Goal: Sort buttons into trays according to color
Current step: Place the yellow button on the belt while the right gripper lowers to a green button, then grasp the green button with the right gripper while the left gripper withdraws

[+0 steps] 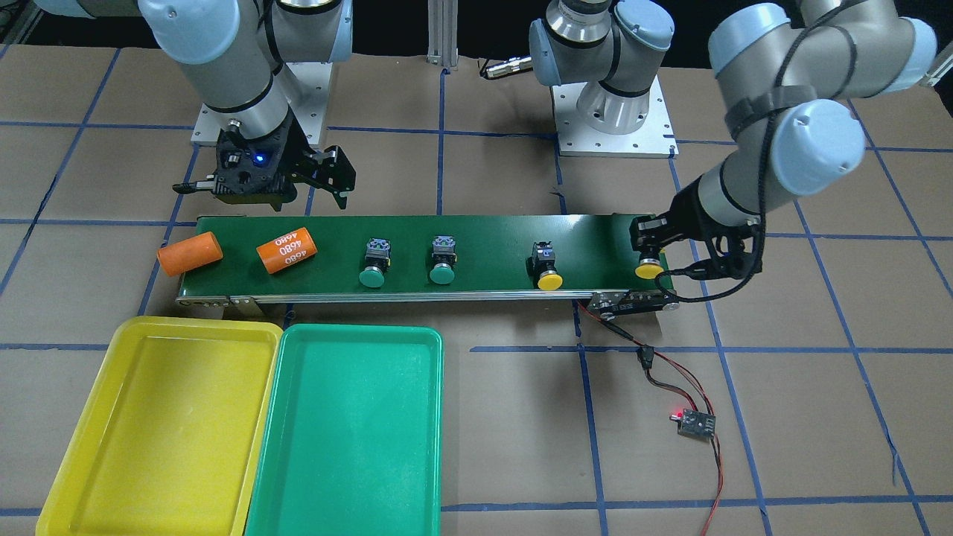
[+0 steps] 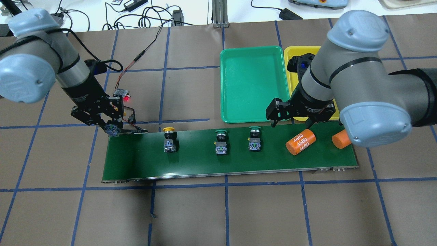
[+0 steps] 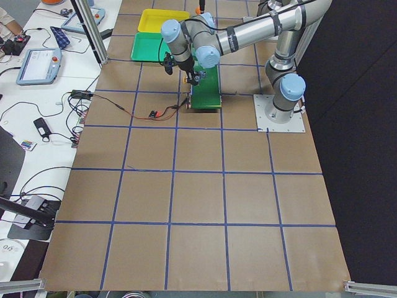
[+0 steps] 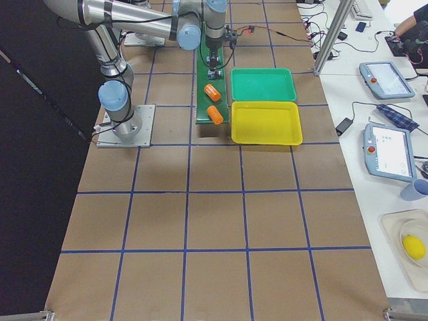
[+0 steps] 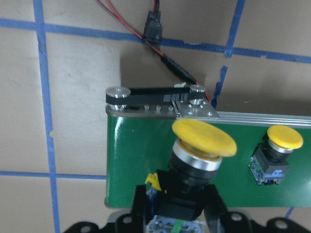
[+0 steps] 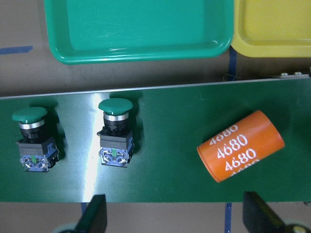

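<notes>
We hold one yellow button [image 5: 204, 138] clamped in the left gripper [image 5: 177, 213] at the belt's [image 1: 484, 246] end. Our right gripper [image 6: 177, 216] hangs wide open and empty above the belt, where the other yellow button [image 1: 549, 268] and the green buttons [image 1: 371, 266] [image 1: 442, 260] lie. The yellow tray [image 1: 171, 417] and the green tray [image 1: 350, 432] sit alongside.

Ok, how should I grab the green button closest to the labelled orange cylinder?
On the green button, grip the black-grey body, not the round cap. It seems to lie sideways on the belt, cap toward the green tray, so come from above and close across its flat sides. The orange cylinder and other green button lie apart, leaving finger room.
</notes>
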